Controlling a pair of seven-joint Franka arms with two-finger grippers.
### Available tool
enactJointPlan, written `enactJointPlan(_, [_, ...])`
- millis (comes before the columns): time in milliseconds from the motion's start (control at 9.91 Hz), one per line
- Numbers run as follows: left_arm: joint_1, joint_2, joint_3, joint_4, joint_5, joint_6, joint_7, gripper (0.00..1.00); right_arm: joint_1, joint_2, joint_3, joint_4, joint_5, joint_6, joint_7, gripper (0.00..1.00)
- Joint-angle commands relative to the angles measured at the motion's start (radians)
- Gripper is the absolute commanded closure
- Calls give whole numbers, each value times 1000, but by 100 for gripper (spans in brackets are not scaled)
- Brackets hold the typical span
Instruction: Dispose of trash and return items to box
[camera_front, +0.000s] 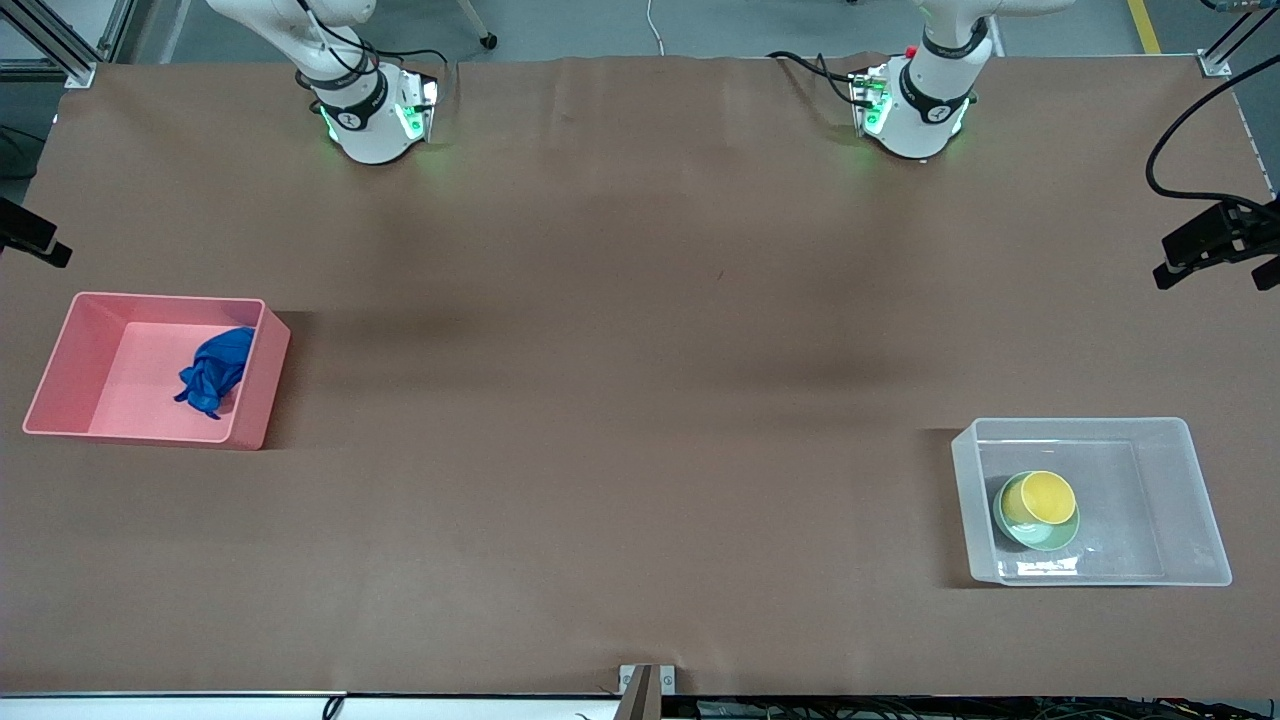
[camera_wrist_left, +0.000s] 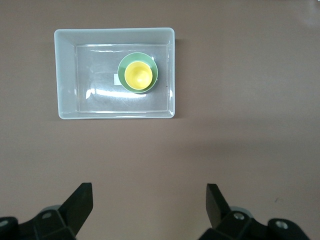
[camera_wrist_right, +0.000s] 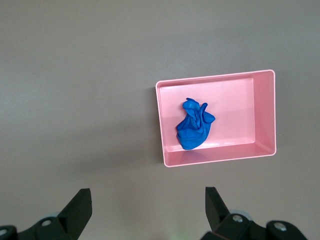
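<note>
Task state, read across the front view starting at the right arm's end of the counter (camera_front: 640, 400): the pink bin (camera_front: 60, 365) sits there, opaque, rectangular, smooth-walled with rounded corners, and the blue cloth wad (camera_front: 213, 372) already lies inside it, against the wall that faces the middle of the counter. The wad is crumpled, soft, all folds and wrinkles, matte bright blue. Judged from this, disposal of the trash is done. The counter is covered by a flat brown matte sheet with faint creases. At the left arm's end, and nearer the front camera than the pink bin, stands the clear box (camera_front: 1180, 470): translucent plastic tub, rectangular, glossy with glare on its floor. Inside it, at the end toward the pink bin, the yellow cup (camera_front: 1045, 498) sits nested in the mint-green bowl (camera_front: 1050, 538); both are smooth round plastic, the bowl wider and shallower. Judged from this, the return of items is also done; nothing visible is left outside a container. The right hand (camera_wrist_right: 145, 207) hangs high over bare counter beside the pink bin, fingers spread wide, holding nothing. The left hand (camera_wrist_left: 149, 202) hangs high over bare counter beside the clear box, likewise spread wide and empty. The right arm appears to be waiting; the left arm is moving.
</note>
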Motion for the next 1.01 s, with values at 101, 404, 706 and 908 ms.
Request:
enactJointPlan(101, [-14,-62,12,-130,12,49,-8,0,-7,-12,2,-14,2,10,2,0])
enactJointPlan(404, [-16,-61,7,-134,17,16,-10,0,-7,-12,2,-14,5,10,2,0])
enactJointPlan(706, [-10,-61,7,-124,20,-46,-25,0,-7,-12,2,-14,5,10,0,0])
enactJointPlan(908, [-11,-56,7,-121,21,-47,-27,0,-7,-12,2,-14,5,9,2,0])
